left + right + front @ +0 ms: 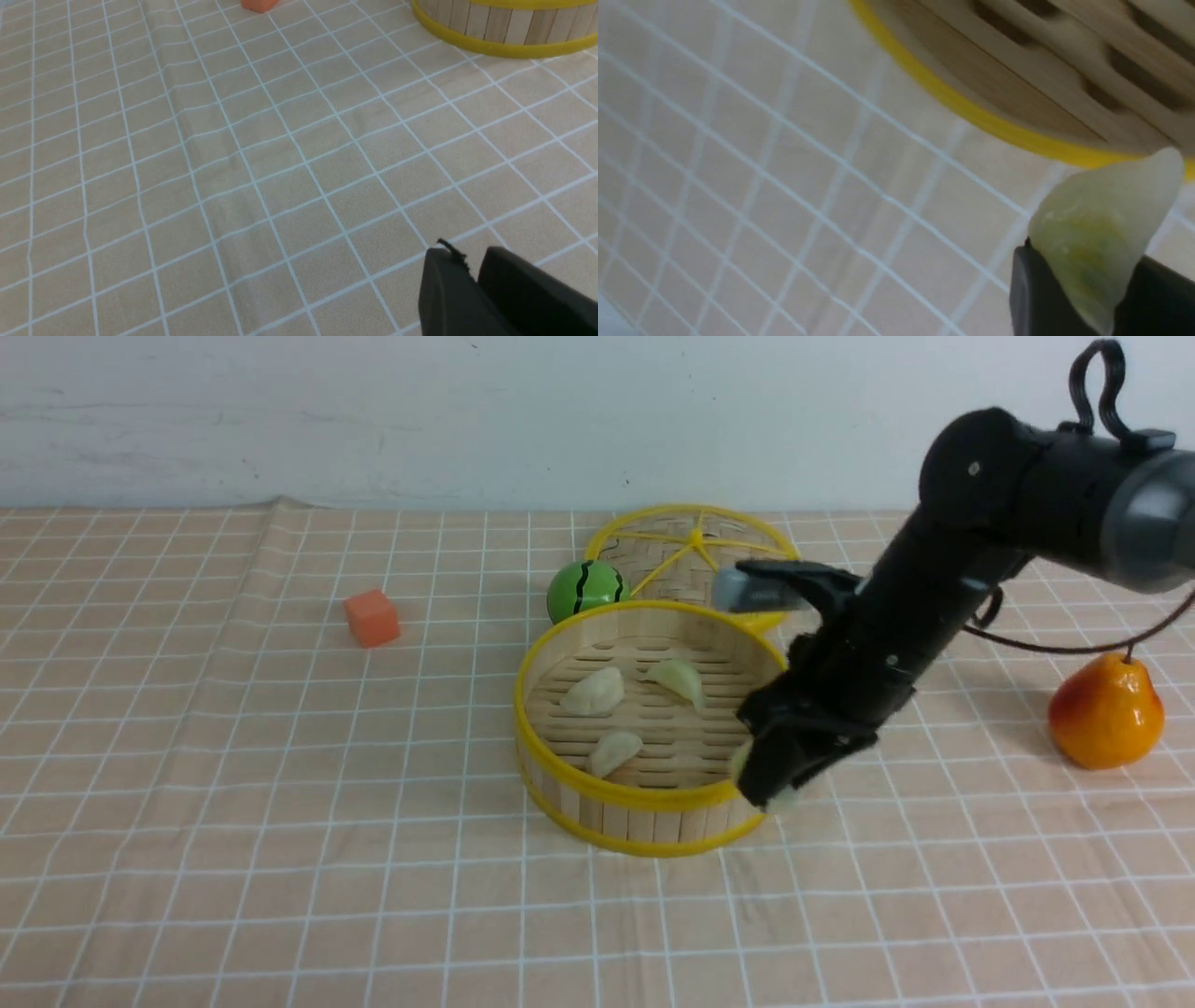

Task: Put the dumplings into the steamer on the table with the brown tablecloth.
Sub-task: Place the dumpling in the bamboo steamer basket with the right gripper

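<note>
The round bamboo steamer [560, 775] stands mid-table on the brown tablecloth [233, 784]. Inside it lie two cream-white dumplings [594, 692] [614, 751] and one pale green dumpling [680, 679]. My right gripper [773, 786] is shut on the other pale green dumpling [1099, 219] and holds it just outside the steamer's near right rim [985, 122], a little above the cloth. My left gripper [472, 266] is slightly open and empty, low over bare cloth, with the steamer's wall [495, 28] farther off. The left arm does not show in the front view.
A flat woven lid [691, 555] with yellow spokes lies behind the steamer. A green striped ball [584, 590] sits beside the lid. An orange cube [372, 617] sits to the left and also shows in the left wrist view [259, 4]. An orange pear [1106, 711] stands at the right.
</note>
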Available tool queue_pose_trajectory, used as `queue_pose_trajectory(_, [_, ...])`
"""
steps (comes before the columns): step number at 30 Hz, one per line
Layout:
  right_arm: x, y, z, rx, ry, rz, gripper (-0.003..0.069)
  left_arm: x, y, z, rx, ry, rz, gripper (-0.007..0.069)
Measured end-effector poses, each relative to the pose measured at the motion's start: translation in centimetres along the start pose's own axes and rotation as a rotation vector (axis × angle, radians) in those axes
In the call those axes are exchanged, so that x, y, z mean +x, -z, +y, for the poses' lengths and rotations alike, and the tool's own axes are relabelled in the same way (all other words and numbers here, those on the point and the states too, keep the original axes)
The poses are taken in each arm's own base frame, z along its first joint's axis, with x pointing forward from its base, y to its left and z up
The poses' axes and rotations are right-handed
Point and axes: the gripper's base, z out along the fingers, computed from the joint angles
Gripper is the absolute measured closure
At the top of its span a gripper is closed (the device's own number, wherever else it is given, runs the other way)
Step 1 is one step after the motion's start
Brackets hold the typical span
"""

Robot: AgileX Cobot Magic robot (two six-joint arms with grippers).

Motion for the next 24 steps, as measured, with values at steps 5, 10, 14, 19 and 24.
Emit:
queue_pose_trajectory(5, [-2.5,-2.3,1.5,0.054,0.303,-0.197,0.0477,0.0,0.0,0.0,0.0,0.0,0.0,0.0522])
queue_pose_trajectory(10, [-3.8,-5.1,-0.6,0.145,0.339,-0.277,0.0477,0.0,0.0,0.0,-0.004,-0.005,-0.002,0.0519])
queue_pose_trajectory(14, [-3.9,-6.2,-1.4,0.166,0.321,-0.275,0.0432,0.0,0.3,0.1,-0.006,0.001,-0.023,0.0515])
queue_pose_trajectory(19, [-3.6,-5.3,-1.3,0.21,0.337,-0.247,0.0225,0.1,0.9,0.3,-0.006,0.017,-0.075,0.0515])
queue_pose_trajectory(24, [-2.8,-1.0,0.2,0.295,0.372,-0.206,0.0159,0.1,1.0,0.4,-0.006,0.019,-0.082,0.0515])
